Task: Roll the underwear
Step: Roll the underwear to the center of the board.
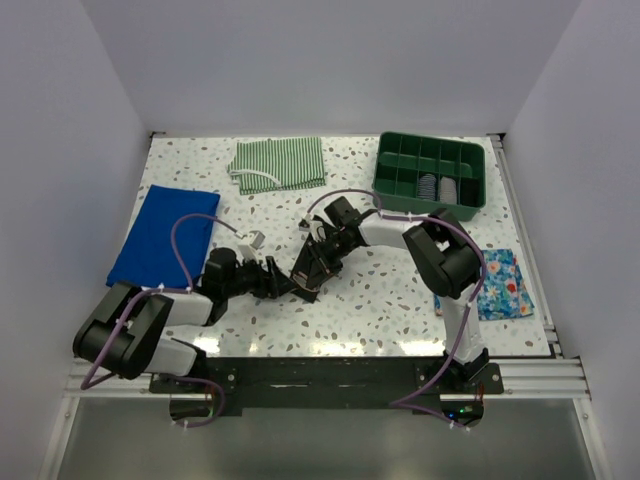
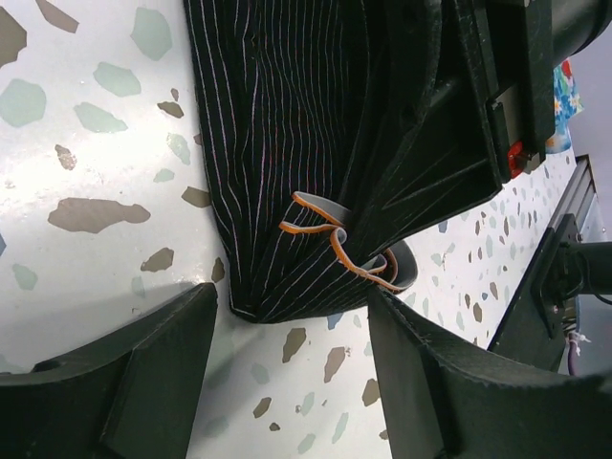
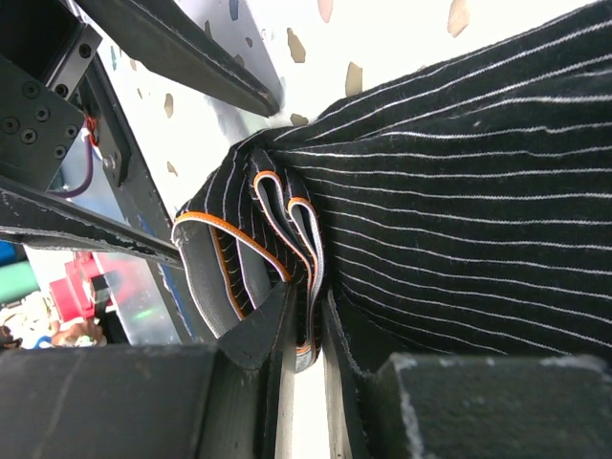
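The right gripper [image 3: 306, 325] is seen clamped on the underwear [image 3: 459, 210]. The folded layers of its grey, orange-edged waistband [image 3: 277, 220] are pinched between the jaws, probably so that the bunched end is held together as the core of a roll. The fabric is shown as black with thin pale stripes, and it is spread away from the grip across the table.

The left gripper [image 2: 287, 382] is held open. One finger is set on each side of the fabric's near corner, and neither is seen to touch it. This placement is judged to be a readiness to take or tuck that end while the other end is held firm.

The underwear is found at the middle of the table [image 1: 380, 300], between the two grippers. The surface is white, speckled with grey and brown chips. A green striped cloth [image 1: 280, 163] is laid at the far edge, a blue cloth [image 1: 160, 235] at the left, a green tray [image 1: 383, 160] at the far right, and a floral cloth [image 1: 503, 285] at the near right. The table is enclosed by plain white walls.
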You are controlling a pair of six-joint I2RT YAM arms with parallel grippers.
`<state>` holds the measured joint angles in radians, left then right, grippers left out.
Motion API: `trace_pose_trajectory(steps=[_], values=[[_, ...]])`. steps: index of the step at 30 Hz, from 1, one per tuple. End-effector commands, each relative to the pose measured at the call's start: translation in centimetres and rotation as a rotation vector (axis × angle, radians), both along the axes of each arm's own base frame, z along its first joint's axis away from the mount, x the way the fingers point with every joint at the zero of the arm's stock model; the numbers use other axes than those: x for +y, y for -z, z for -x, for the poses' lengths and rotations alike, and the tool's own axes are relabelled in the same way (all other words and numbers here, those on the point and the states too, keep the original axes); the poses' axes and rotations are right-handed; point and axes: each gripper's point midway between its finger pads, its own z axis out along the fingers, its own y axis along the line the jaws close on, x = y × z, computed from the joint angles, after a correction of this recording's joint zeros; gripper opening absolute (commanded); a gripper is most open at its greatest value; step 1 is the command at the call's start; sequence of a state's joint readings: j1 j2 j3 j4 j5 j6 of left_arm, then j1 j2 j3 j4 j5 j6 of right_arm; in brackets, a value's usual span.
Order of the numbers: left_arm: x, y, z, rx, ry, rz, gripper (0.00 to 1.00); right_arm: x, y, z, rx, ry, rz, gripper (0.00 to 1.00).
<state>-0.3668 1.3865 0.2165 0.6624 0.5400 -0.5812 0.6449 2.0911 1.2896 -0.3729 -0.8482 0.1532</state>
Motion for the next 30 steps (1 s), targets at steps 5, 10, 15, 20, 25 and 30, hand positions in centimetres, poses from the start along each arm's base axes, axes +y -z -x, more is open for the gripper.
trace_pose_trajectory(steps=[5,10,15,20,25,30], values=[[-0.5,-0.4,-1.7,-0.067,0.007,0.008,0.63,0.0,0.5,-1.0,-0.029,-0.004,0.020,0.00],[-0.2,0.0,-2.3,-0.061,-0.032,0.008,0.58,0.1,0.2,-1.0,-0.028,-0.011,0.017,0.01],[-0.1,0.9,-2.4,-0.035,-0.055,0.006,0.55,0.0,0.2,-1.0,-0.027,-0.012,0.019,0.02],[0.4,2.2,-2.4,0.004,-0.092,-0.013,0.49,0.1,0.2,-1.0,-0.022,-0.013,0.021,0.06],[0.4,3.3,-2.1,0.044,-0.097,-0.020,0.37,0.2,-0.3,-1.2,-0.037,-0.002,0.016,0.13],[0.5,3.9,-1.9,0.069,-0.102,-0.029,0.24,0.1,-1.4,-1.9,-0.102,0.041,0.017,0.26]])
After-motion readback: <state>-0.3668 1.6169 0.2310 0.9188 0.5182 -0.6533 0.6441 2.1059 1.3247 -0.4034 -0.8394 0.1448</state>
